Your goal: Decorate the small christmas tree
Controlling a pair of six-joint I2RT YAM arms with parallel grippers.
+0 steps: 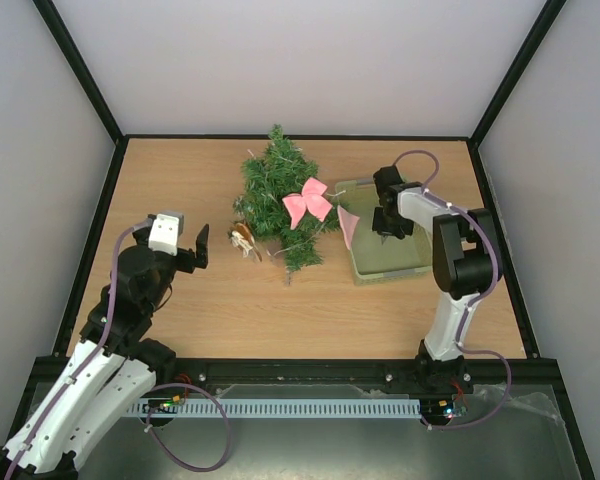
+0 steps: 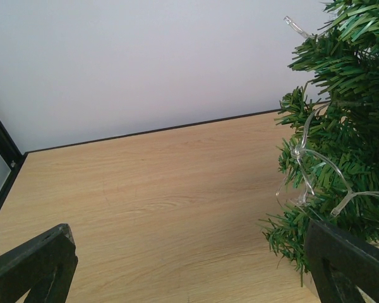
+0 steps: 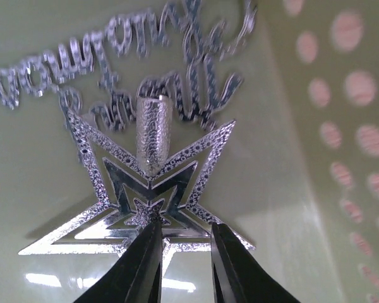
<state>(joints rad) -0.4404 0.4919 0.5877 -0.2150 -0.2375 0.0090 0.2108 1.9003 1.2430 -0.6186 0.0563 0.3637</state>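
The small christmas tree [image 1: 280,195] sits mid-table toward the far side and appears to lie with its tip toward the back wall. That puts it between the two arms, where either one can reach it.

Just right of the tree is the pale green basket [image 1: 390,262], which serves as the stock of ornaments. The right gripper [image 1: 385,228] is down inside it. Its fingers are drawn close on either side of the lower frame of a silver glitter star [image 3: 151,202], apparently pinching it to lift it out. Silver glitter lettering [image 3: 114,44] lies beyond the star.

Left of the tree, the left gripper [image 1: 198,250] hangs spread fully wide and empty. It faces the branches, probably ready to steady them.

A pink bow [image 1: 308,200] already sits on the tree, and a clear light string [image 2: 300,154] threads through its needles. A small brown ornament [image 1: 244,240] lies just left of the tree.

The surface is a pale wood-grain tabletop [image 1: 180,180] edged in black framing. Plain pale walls [image 2: 145,57] close in three sides.
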